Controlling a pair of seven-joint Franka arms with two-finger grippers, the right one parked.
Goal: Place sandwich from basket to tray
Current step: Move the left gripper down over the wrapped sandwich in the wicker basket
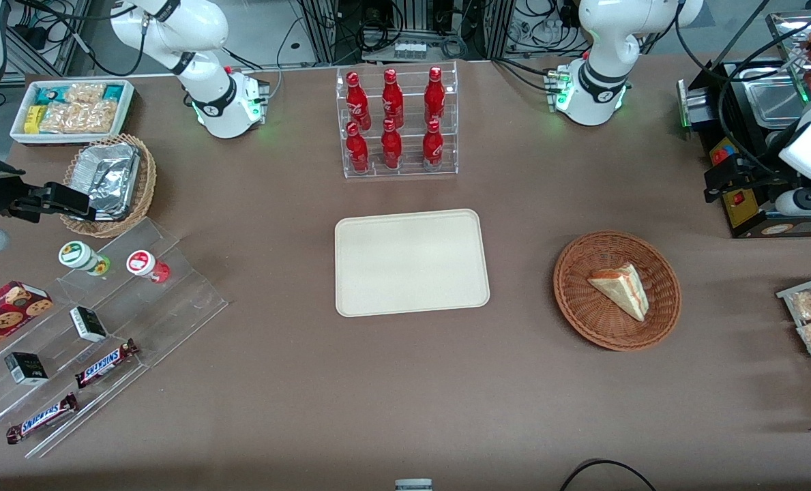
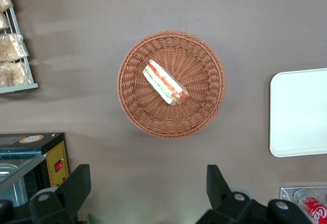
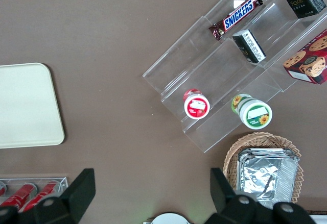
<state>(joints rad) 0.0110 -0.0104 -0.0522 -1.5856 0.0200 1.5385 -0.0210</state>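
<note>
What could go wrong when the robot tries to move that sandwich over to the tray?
The end effector is open and off to one side of the basket, so nothing is gripped yet. The sandwich is a thin wrapped wedge standing on its edge, so the fingers might slip off it or squash it. They might also catch the basket's raised rim. The tray has only a low rim, so a careless drop could slide off.

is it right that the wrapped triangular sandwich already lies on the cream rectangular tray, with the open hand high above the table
Not quite. The front view shows the wrapped triangular sandwich in the round reddish-brown wicker basket; the cream rectangular tray is bare. The open hand does hang high above the table.
</note>
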